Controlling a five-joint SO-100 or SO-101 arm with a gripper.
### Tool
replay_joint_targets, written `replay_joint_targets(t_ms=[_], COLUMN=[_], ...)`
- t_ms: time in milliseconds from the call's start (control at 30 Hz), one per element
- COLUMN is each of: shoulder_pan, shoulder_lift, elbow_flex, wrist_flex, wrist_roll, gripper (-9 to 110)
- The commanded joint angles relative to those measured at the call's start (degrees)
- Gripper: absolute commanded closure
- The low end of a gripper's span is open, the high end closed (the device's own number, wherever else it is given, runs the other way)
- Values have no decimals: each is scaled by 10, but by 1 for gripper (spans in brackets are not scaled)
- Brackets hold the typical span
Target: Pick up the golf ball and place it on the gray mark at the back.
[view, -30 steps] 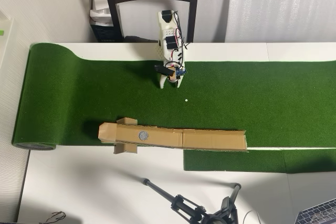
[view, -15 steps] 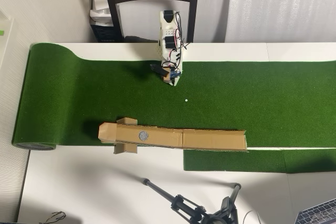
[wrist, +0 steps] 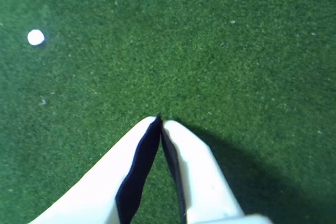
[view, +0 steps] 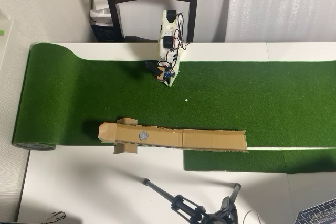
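The arm [view: 169, 40] is built from white plastic segments, with black servo blocks set into them and thin red and black cables looped along its side in the overhead view. A small blue part and a dark piece are seen near its lower end. In the wrist view, the gripper [wrist: 160, 121] is formed of two smooth white fingers [wrist: 197, 177] tapering to points, with black inner faces.

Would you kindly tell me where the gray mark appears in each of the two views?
Overhead view: the gray mark lies lower left of centre, on the left part of the cardboard strip.
Wrist view: not in it; only green turf and the shut end effector.
Shared landmark: probably the small white speck, at upper left in the wrist view.
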Motion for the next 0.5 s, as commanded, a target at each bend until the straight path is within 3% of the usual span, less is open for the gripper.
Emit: replay_joint_targets(t_ms=[0, 467], shoulder_pan=[4, 2], shoulder_lift=[52, 52], elbow_flex=[44, 44], wrist_flex=[4, 2], wrist_roll=[-2, -3], gripper=[101, 101])
